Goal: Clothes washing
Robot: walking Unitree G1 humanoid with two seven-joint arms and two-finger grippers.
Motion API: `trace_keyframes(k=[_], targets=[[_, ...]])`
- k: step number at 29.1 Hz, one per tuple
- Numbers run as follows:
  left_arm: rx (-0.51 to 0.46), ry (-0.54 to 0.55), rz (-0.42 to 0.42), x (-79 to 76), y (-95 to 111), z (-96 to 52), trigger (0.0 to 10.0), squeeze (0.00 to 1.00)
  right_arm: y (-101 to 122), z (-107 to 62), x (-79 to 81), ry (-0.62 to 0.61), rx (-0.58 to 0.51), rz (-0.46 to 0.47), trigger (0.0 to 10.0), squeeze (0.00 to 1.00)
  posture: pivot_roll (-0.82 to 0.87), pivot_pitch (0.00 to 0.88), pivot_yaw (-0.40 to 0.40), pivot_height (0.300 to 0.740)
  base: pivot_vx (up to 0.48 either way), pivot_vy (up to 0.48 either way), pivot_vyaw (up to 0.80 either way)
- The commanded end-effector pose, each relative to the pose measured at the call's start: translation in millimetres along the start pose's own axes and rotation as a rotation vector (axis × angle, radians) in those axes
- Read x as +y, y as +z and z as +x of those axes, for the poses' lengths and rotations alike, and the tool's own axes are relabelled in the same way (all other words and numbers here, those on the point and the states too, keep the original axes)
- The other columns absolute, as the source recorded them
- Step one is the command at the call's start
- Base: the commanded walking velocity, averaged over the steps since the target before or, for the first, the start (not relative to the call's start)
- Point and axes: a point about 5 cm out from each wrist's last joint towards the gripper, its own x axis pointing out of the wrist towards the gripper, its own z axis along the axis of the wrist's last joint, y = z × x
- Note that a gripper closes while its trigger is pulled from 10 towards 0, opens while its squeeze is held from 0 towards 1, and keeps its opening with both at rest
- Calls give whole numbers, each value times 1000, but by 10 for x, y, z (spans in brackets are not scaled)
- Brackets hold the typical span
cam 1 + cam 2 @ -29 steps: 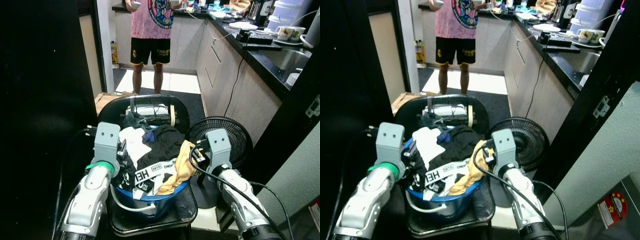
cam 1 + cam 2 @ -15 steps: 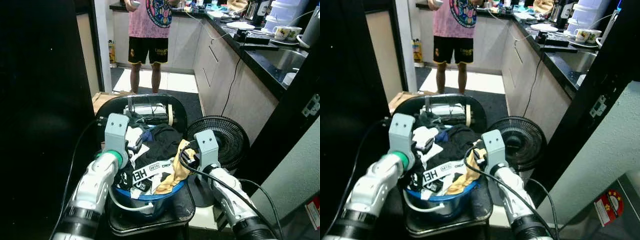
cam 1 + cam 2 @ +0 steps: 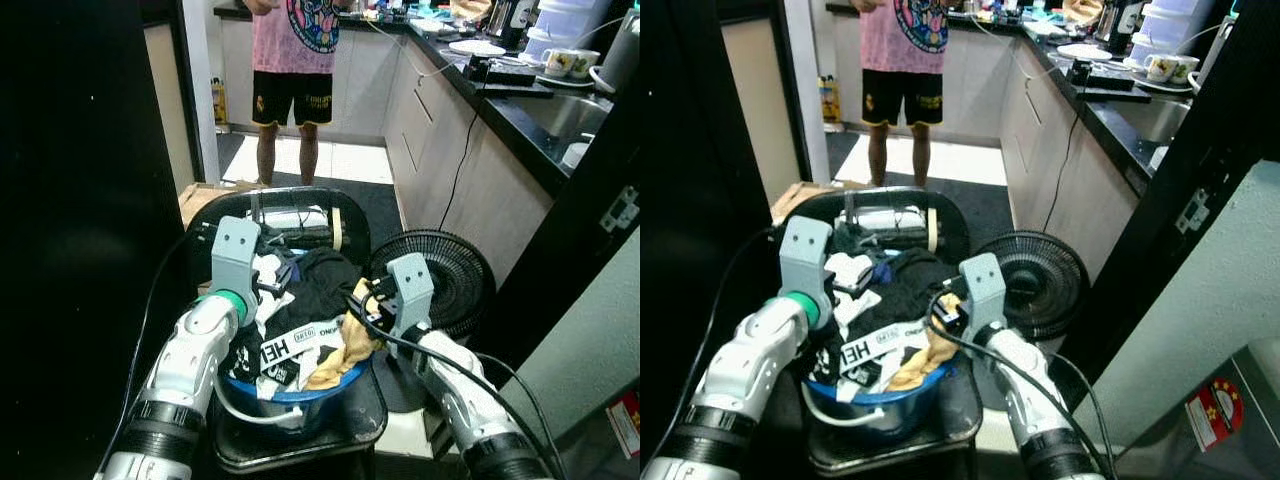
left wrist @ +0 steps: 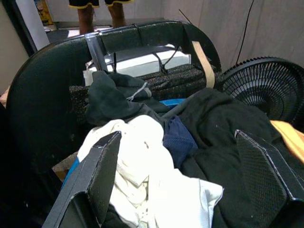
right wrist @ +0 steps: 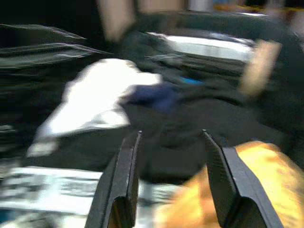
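Both grippers have closed in on the load over the past second. Left gripper (image 4: 185, 180) now hangs over the near-left part of the round blue plastic basin (image 3: 300, 392), fingers spread wide apart and clamped on nothing; the crumpled white garment (image 4: 142, 166) and a small navy-blue cloth (image 4: 176, 137) lie directly between the fingers. Right gripper (image 5: 173, 183) has come in from the basin's right edge toward its middle — fingers likewise parted and empty, poised above the black garment (image 3: 330, 280) with the mustard-yellow cloth (image 3: 345, 345) just beside one finger. That wrist view is blurred, so contact with the fabric cannot be confirmed.

Task item: the heap of mixed laundry fills the basin, a black-and-white lettered waistband (image 3: 295, 345) draped across its front. The basin sits on the seat of a black padded chair (image 3: 300, 205), close against the backrest.

Assessment: the arms have moved from flanking the basin to reaching over its contents. Nothing has been lifted; a grasp appears to be the step in hand.

Surroundings — a black pedestal fan head (image 3: 445, 275) stands just beside the chair's right edge. A person in a pink shirt and black shorts (image 3: 290, 70) stands well beyond the chair, by the kitchen counter (image 3: 520, 105).
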Motion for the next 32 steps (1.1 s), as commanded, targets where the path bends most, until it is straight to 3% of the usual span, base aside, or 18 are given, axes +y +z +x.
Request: trace_keyframes(k=[1, 6, 9, 11, 14, 17, 19, 20, 21, 23, 26, 28, 30, 32], targets=[[-6, 6, -5, 7, -4, 3, 10000, 0, -72, -11, 164, 130, 24, 50, 10000, 0, -18, 67, -27, 740, 0, 0, 0], [-2, 25, -1, 70, -16, -5, 10000, 0, -161, 9, 259, 172, 58, 7, 10000, 0, -18, 64, -24, 740, 0, 0, 0], [2, 53, 6, 145, -32, -17, 10000, 0, -244, 93, 98, -27, 101, -26, 10000, 0, -16, 61, -25, 740, 0, 0, 0], [2, 53, 6, 145, -32, -17, 10000, 0, -244, 93, 98, -27, 101, -26, 10000, 0, -16, 61, -25, 740, 0, 0, 0], [1, 63, 10, 183, -31, -24, 10000, 0, -224, 104, -94, -188, 106, -4, 10000, 0, -11, 58, -28, 740, 0, 0, 0], [3, 57, 16, 184, -42, -31, 10000, 0, -200, 102, -124, -202, 107, 8, 10000, 0, -11, 55, -30, 740, 0, 0, 0], [55, 54, 29, 187, -112, -34, 10000, 0, -196, 96, -123, -197, 111, -4, 10000, 0, -12, 52, -31, 740, 0, 0, 0], [158, 66, 67, 209, -250, -44, 10000, 0, -197, 84, -127, -197, 114, -26, 10000, 0, -11, 51, -31, 740, 0, 0, 0], [192, 66, 74, 216, -306, -51, 10000, 0, -197, 76, -129, -198, 109, -26, 10000, 0, -13, 51, -30, 740, 0, 0, 0], [201, 57, 86, 214, -339, -53, 10000, 0, -163, 76, -93, -163, 60, -12, 10000, 0, -16, 53, -26, 740, 0, 0, 0], [127, 63, 74, 206, -247, -24, 10000, 0, 7, 93, 66, -55, -96, 53, 10000, 0, -17, 56, -23, 740, 0, 0, 0], [105, 70, 73, 207, -215, -14, 10000, 0, 56, 98, 100, -45, -133, 49, 10000, 0, -16, 56, -23, 740, 0, 0, 0], [60, 85, 69, 211, -143, 6, 10000, 0, 212, 99, 97, -126, -242, 20, 10000, 0, -13, 59, -24, 740, 0, 0, 0], [39, 99, 57, 228, -97, 16, 10000, 0, 360, 62, -8, -256, -334, 15, 10000, 0, -9, 62, -24, 740, 0, 0, 0]])
